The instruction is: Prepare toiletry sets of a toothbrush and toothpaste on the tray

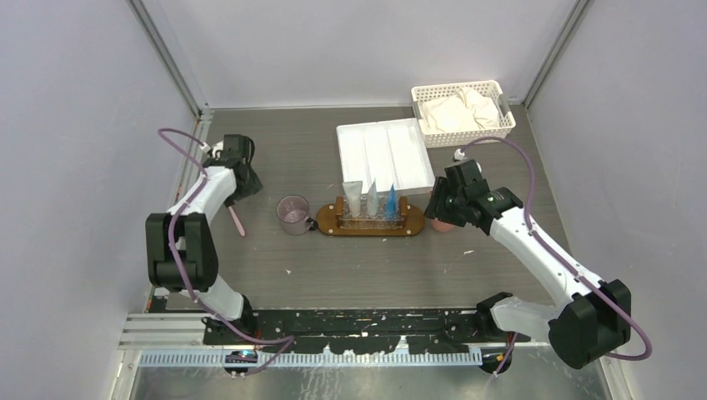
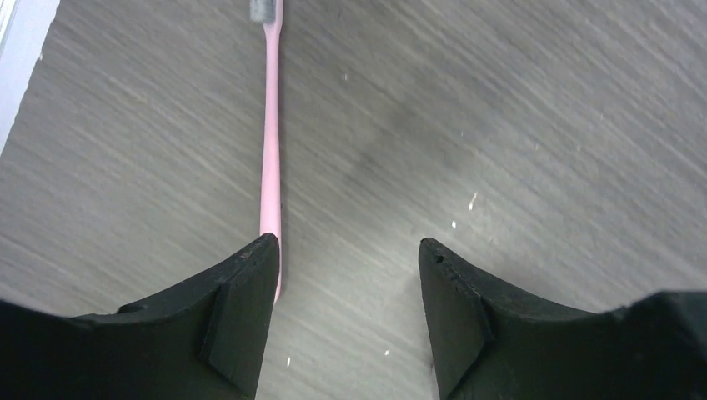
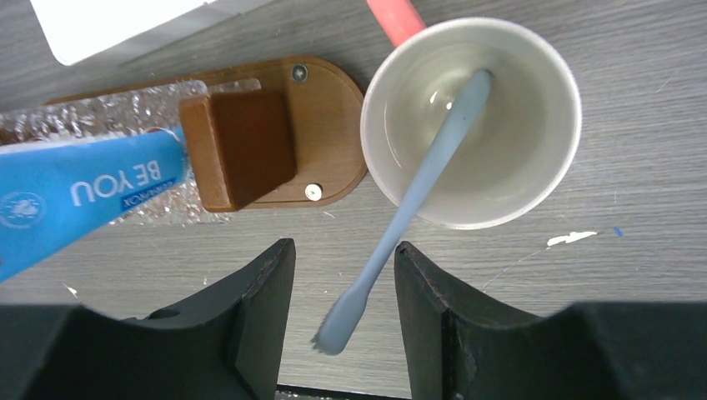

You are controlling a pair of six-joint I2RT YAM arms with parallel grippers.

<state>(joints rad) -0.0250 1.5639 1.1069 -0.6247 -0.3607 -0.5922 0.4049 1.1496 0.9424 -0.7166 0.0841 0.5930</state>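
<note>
Three toothpaste tubes [image 1: 373, 200] stand upright on the wooden tray [image 1: 327, 222] mid-desk: two white-grey, then the blue tube [image 3: 83, 190] at the right end. No toothbrush is on the tray yet, so I read this as the brush stage, with the tubes done.

Pink toothbrush [image 2: 269, 142] lies flat on the desk [image 1: 350, 267], well left of the tray, past the purple cup [image 1: 293, 214]. My left end effector [image 2: 346, 250] sits over the handle end, jaws wide apart, holding nothing. The handle runs along the inner edge of one finger, not centred in the gap (wrist view only; it's too small overhead to confirm).

Light-blue toothbrush [image 3: 425, 175] leans in the pink-handled cup [image 3: 529, 167], which is just beside the tray's right end. Right end effector [image 3: 344, 250] is above it, jaws part open. The brush head is between them with a gap on both sides, so it's not gripped as far as I can tell.

My call for the next move:
- **Left:** shift sideways to centre the handle, drop, then close. It's a thin, low target, so the fingers need to get down to desk level.
- **Right:** could just close and lift straight up to clear the rim.
- **Risk:** the cup tips if the brush drags on the rim.
</note>
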